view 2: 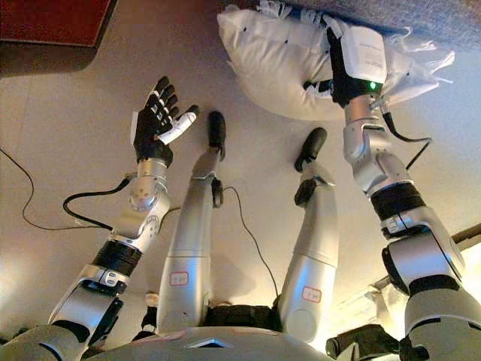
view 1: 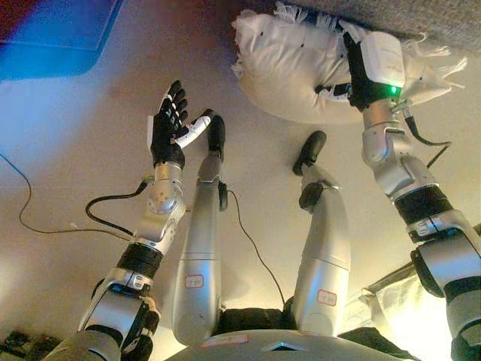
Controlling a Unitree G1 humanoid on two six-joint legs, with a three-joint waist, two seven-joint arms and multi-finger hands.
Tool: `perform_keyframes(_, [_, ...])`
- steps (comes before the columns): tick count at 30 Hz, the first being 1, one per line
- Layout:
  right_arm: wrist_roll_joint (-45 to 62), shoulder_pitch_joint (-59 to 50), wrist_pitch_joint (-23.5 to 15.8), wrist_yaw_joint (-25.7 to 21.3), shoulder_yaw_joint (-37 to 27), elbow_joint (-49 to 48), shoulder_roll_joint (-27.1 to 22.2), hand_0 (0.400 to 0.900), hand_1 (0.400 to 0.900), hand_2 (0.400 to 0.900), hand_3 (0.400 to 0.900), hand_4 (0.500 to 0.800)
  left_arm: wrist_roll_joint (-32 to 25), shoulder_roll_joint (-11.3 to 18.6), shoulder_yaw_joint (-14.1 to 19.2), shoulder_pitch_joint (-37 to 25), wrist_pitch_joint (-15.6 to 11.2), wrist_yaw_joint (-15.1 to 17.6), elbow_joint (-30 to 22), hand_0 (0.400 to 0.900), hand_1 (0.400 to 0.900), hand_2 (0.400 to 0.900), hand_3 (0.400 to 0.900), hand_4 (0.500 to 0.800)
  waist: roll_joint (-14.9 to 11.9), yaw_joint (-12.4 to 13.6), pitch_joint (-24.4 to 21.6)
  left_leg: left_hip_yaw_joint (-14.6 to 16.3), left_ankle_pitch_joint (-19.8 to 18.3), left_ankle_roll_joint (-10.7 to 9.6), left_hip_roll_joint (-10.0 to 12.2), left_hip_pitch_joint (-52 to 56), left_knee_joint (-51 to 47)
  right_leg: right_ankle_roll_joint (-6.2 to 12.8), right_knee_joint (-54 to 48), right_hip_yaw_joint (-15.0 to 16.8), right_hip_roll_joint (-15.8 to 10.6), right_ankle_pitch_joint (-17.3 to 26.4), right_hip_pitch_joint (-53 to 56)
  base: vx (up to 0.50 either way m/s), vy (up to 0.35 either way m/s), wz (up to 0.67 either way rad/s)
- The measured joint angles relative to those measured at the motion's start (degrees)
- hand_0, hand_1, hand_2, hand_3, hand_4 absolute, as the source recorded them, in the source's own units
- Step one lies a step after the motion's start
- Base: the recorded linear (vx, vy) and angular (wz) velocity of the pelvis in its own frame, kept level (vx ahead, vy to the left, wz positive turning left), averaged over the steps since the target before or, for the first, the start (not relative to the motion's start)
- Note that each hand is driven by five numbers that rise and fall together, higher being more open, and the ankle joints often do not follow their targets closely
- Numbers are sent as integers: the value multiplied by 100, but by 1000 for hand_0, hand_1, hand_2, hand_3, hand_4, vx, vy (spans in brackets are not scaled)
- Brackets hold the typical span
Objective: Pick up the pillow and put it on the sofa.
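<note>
A white pillow (view 1: 289, 68) with fringed edges lies on the floor at the top, against the grey sofa edge (view 1: 421, 19). My right hand (view 1: 353, 75) rests on the pillow's right part, with its fingers pressed into or hidden behind the cloth. My left hand (view 1: 171, 124) is held up over the bare floor to the left of the pillow, fingers straight and spread, holding nothing. The pillow also shows in the right eye view (view 2: 274, 64).
A dark red mat or rug (view 2: 52, 21) lies at the top left. The beige floor (view 1: 90, 150) spreads between it and the pillow. A pale cushion-like object (view 1: 409, 304) shows at the lower right.
</note>
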Motion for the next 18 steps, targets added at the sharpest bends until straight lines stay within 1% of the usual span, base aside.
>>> perform_keyframes(3, [336, -284, 147, 358, 54, 2, -5, 900, 900, 900, 900, 800, -23, 18, 108, -2, 29, 0, -11, 900, 900, 900, 900, 800, -1, -33, 0, 1, 0, -2, -1, -35, -12, -1, -1, -3, 1, -1, -37, 46, -23, 3])
perform_keyframes(4, [452, -328, 171, 414, 57, 3, -6, 737, 737, 737, 737, 702, -24, 14, 139, -2, 32, 1, -13, 900, 900, 900, 900, 800, -2, -38, 1, -1, 1, -3, 0, -44, -17, -4, -4, -7, 1, 1, -43, 42, -10, 0])
perform_keyframes(5, [580, -371, 204, 483, 68, 3, -6, 400, 400, 400, 400, 500, -25, 15, 153, -1, 41, 0, -15, 900, 900, 900, 900, 800, -2, -40, 1, -5, 1, -3, 0, -54, -19, -5, -7, -13, 3, 1, -49, 42, -3, 0])
perform_keyframes(10, [963, -574, 345, 604, 178, 9, 1, 400, 400, 400, 400, 500, -30, 15, 163, -33, 136, -2, -43, 900, 900, 900, 900, 800, -21, -55, 1, -14, 3, -5, 0, -139, -15, -13, -20, -25, 22, 9, -119, 10, 4, -1])
perform_keyframes(12, [1036, -748, 341, 610, 219, 211, 40, 400, 400, 400, 400, 500, -31, 14, 161, -44, 157, -6, -53, 900, 900, 900, 900, 800, -51, -48, -2, -16, 38, -44, 1, -153, -28, 0, -32, -28, 25, 36, -131, -65, 30, 0])
perform_keyframes(14, [1080, -794, 370, 594, 219, 225, 92, 400, 400, 400, 400, 500, -33, 20, 168, -63, 161, -3, -80, 900, 900, 900, 900, 800, -89, -61, -1, -30, -4, -22, 25, -175, -40, 2, -48, -51, 52, -8, -143, 31, 12, -4])
perform_keyframes(15, [1081, -789, 372, 600, 221, 222, 109, 400, 400, 400, 400, 500, -34, 19, 169, -75, 175, -5, -73, 900, 900, 900, 900, 800, -113, -55, -6, -37, 33, -63, 21, -181, -42, -3, -66, -48, 57, 29, -147, 31, 9, -4])
perform_keyframes(17, [1082, -793, 375, 604, 221, 222, 143, 400, 400, 400, 400, 500, -36, 14, 158, -85, 187, -8, -101, 900, 900, 900, 900, 800, -146, -64, -3, -32, -5, -33, 52, -183, -54, -15, -96, -52, 90, 14, -141, 0, 0, 0])
perform_keyframes(18, [1084, -787, 378, 620, 220, 221, 160, 400, 400, 400, 400, 500, -40, 13, 154, -87, 199, -11, -102, 900, 900, 900, 900, 800, -153, -59, -7, -41, 34, -74, 43, -190, -54, -6, -101, -51, 92, 49, -144, 114, -16, 3])
